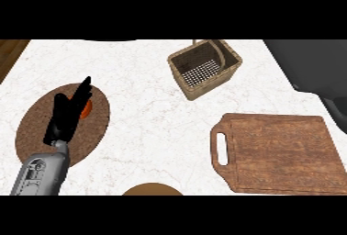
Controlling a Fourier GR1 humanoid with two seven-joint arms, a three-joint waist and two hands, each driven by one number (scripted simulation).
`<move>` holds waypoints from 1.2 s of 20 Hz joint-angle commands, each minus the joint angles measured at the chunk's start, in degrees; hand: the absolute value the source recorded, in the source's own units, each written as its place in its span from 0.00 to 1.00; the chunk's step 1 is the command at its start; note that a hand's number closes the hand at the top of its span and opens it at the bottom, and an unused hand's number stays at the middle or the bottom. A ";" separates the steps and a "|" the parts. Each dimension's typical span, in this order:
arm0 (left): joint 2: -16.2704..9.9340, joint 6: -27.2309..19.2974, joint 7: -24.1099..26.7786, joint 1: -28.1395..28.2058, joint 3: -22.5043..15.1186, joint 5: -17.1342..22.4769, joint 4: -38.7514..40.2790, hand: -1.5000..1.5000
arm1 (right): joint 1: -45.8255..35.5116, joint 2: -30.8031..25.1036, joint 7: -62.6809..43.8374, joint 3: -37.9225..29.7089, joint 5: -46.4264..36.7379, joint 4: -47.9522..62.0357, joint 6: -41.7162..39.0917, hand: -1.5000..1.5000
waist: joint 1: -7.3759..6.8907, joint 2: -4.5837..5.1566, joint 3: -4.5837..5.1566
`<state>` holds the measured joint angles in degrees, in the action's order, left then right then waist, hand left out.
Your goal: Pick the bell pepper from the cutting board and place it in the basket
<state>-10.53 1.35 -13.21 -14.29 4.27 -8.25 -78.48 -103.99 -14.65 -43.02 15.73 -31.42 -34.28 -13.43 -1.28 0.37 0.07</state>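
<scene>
My left hand (66, 120) hovers over a dark brown oval board (37, 121) at the counter's left, its fingers straight and pointing to the far side. A small orange thing, probably the bell pepper (86, 110), peeks out from beside the fingers on the oval board; the hand hides most of it. I cannot tell whether the hand touches it. The woven basket (229, 69) stands empty and tilted at the far middle, well right of the hand. My right hand does not show.
A rectangular wooden cutting board (284, 153) with a handle slot lies bare at the right front. A brown round object (153, 189) pokes in at the lower edge. A dark appliance (308, 64) occupies the far right corner.
</scene>
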 commanded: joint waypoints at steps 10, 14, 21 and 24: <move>0.02 0.56 -0.86 0.93 0.34 0.31 -0.57 0.50 | 10.11 -1.91 17.68 -1.72 -2.77 5.14 2.40 1.00 | 0.32 -0.14 -0.04; -1.10 1.65 1.59 0.21 1.28 0.63 1.50 0.50 | 11.14 0.12 17.22 -3.36 -3.13 7.03 4.58 1.00 | 0.30 -0.06 -0.02; 0.08 1.20 0.64 0.81 0.26 0.38 -0.79 0.50 | 16.05 0.52 20.06 -10.31 1.66 11.87 8.87 0.00 | -0.03 0.08 -0.04; 1.34 0.11 0.50 -1.27 -0.17 -0.24 1.09 0.50 | 14.81 0.99 22.72 -12.27 1.99 13.96 12.44 0.00 | -0.59 0.49 -0.02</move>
<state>-10.44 2.27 -13.19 -14.05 4.38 -8.20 -79.19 -89.88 -13.99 -23.11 5.75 -30.18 -22.41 -4.31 -1.63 0.58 0.03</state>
